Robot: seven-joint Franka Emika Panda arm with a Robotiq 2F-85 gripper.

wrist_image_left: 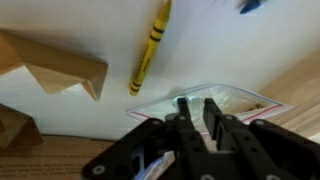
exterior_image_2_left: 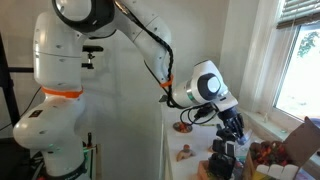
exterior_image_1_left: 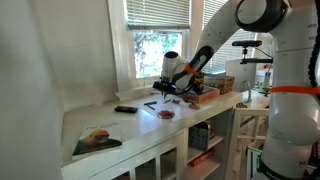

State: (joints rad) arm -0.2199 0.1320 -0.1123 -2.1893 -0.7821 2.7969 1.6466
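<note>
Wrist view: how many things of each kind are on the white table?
Yellow wax crayon: 1
Light wooden block: 1
Clear plastic bag: 1
Small blue thing, cut off: 1
Brown thing at the corner, unclear: 1
Total: 5

Matt black plastic clads the gripper [wrist_image_left: 197, 108], while the smooth white countertop [wrist_image_left: 205, 45] bears a paper-wrapped yellow crayon [wrist_image_left: 150, 45], a bare, unvarnished wooden block [wrist_image_left: 55, 62] and a glossy clear plastic bag [wrist_image_left: 238, 100].

The claw [exterior_image_1_left: 170, 89] hangs over white counter [exterior_image_1_left: 130, 126] (window [exterior_image_1_left: 160, 45] behind), near flat red disc [exterior_image_1_left: 166, 113]
</note>
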